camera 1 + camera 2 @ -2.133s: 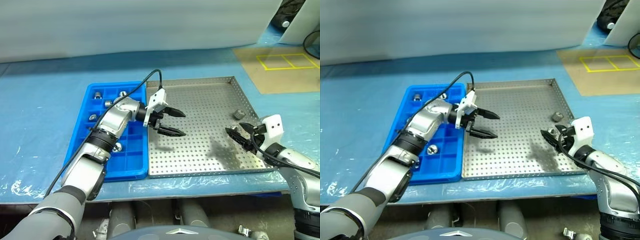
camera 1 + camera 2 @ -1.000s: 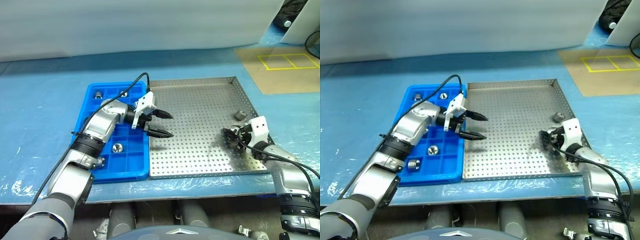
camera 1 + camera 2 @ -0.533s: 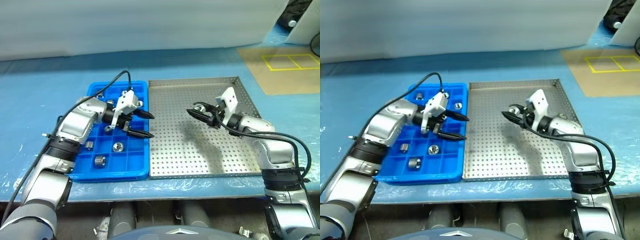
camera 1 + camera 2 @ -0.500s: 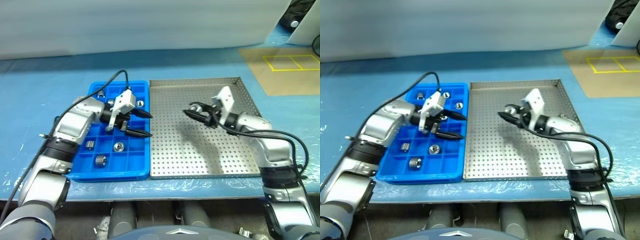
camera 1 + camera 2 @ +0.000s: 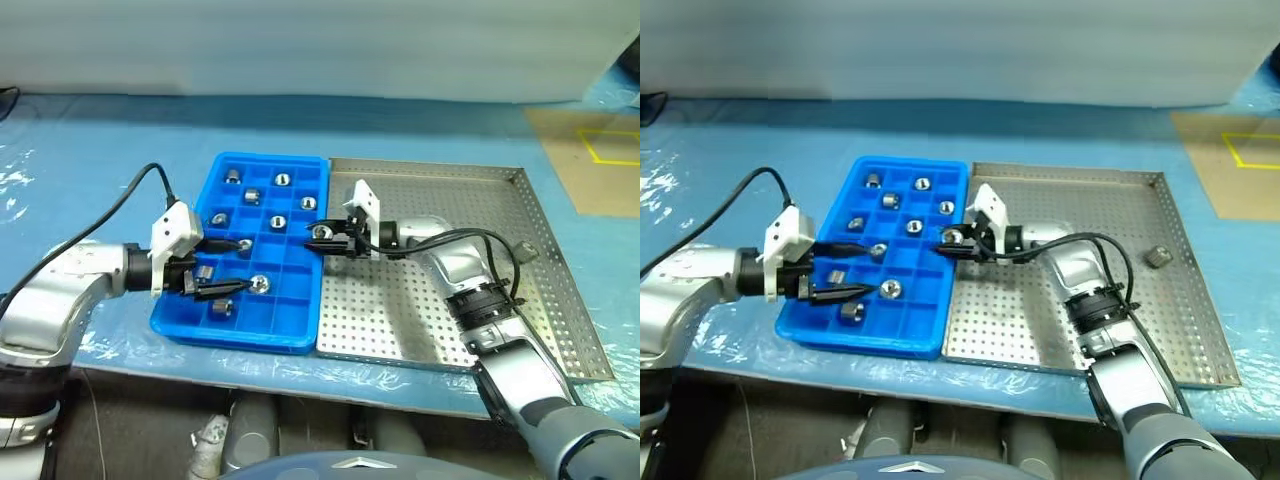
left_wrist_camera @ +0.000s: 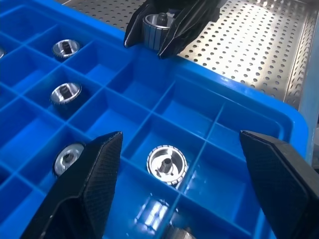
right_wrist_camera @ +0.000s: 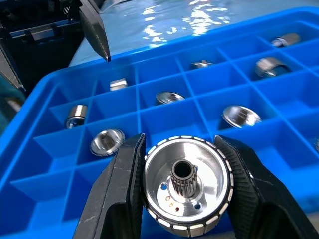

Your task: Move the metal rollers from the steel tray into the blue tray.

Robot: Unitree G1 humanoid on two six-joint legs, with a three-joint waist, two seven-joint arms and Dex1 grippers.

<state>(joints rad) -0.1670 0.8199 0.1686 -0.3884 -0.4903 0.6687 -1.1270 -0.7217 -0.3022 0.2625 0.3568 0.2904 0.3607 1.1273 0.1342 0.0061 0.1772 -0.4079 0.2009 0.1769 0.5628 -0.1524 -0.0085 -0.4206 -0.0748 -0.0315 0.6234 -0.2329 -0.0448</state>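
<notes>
Right gripper [image 5: 322, 238] pinches a roller [image 7: 187, 186] over the blue tray [image 5: 170, 318] edge (steel tray [image 5: 560, 290] beside it), left gripper [image 5: 222, 267] spread wide over the blue tray

A blue sheet [image 5: 90, 140] covers the surface on all sides, smooth toward the back and crinkled into shiny, glinting folds along the near edge [image 5: 120, 345] and at the far left [image 5: 660, 185]. Behind it runs a pale, plain wall [image 5: 300, 45]. At the far right lies a flat tan board [image 5: 590, 160], resting on the blue sheet and marked with yellow lines [image 5: 1245, 150] that form part of a rectangle. A dark object [image 5: 6, 98], too small to identify, sits at the left edge where the sheet meets the wall.
</notes>
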